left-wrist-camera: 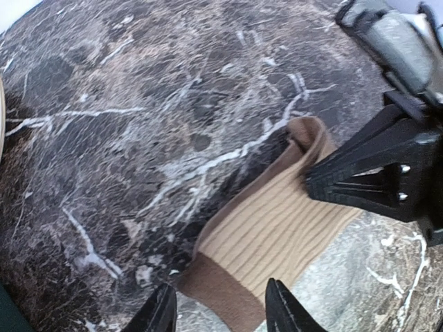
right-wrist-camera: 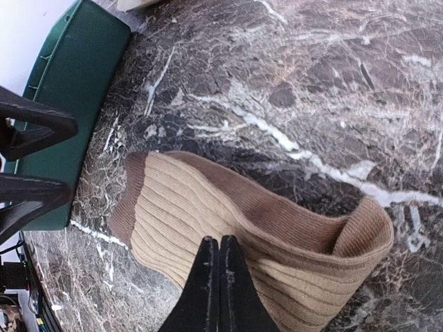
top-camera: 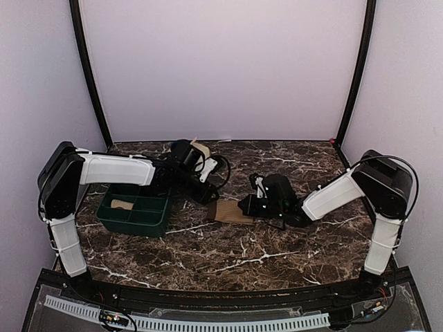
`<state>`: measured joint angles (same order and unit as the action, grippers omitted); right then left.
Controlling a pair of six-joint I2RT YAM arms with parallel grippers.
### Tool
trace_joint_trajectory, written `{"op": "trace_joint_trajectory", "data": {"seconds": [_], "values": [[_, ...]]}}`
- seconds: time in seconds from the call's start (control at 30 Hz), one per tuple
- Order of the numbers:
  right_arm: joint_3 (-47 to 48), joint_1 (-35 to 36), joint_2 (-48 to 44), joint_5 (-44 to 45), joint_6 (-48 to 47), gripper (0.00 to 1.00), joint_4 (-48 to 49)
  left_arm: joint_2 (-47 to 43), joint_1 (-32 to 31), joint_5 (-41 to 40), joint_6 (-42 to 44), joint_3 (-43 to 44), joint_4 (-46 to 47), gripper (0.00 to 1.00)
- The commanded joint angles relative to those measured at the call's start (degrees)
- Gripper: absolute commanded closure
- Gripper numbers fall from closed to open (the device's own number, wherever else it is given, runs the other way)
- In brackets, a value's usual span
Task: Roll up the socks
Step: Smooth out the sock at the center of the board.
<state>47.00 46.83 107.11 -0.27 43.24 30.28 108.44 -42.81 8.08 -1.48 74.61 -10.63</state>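
Note:
One tan ribbed sock (top-camera: 232,211) with a brown cuff lies flat on the marble table centre. It also shows in the left wrist view (left-wrist-camera: 277,228) and the right wrist view (right-wrist-camera: 208,207), where its far end is folded up. My right gripper (right-wrist-camera: 218,266) is shut, its tips pressing down on the sock's middle; no cloth shows between them. My left gripper (left-wrist-camera: 221,315) is open, its fingers straddling the brown cuff end just above it. A small tan piece (top-camera: 122,204), perhaps the second sock, lies in the green bin.
A green divided bin (top-camera: 149,218) stands left of the sock, close to the left gripper, and shows in the right wrist view (right-wrist-camera: 76,90). A beige item (top-camera: 200,149) sits behind the left wrist. Walls enclose the table on three sides.

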Motion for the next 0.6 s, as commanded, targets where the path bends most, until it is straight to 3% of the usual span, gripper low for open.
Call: {"op": "trace_joint_trajectory", "data": {"seconds": [0.0,0.33,0.57], "values": [[-2.06,-0.34,1.14,1.19,2.63,1.00,6.04,-2.65,-1.72,3.27,-0.16,-3.15,5.60,0.55],[-4.32,-0.48,4.22,5.11,5.18,1.00,10.87,3.96,-3.03,1.11,0.60,-1.03,7.77,0.56],[-4.59,-0.47,4.57,8.84,6.15,1.00,7.76,7.97,-3.01,-2.21,0.50,1.06,7.76,0.56]]}}
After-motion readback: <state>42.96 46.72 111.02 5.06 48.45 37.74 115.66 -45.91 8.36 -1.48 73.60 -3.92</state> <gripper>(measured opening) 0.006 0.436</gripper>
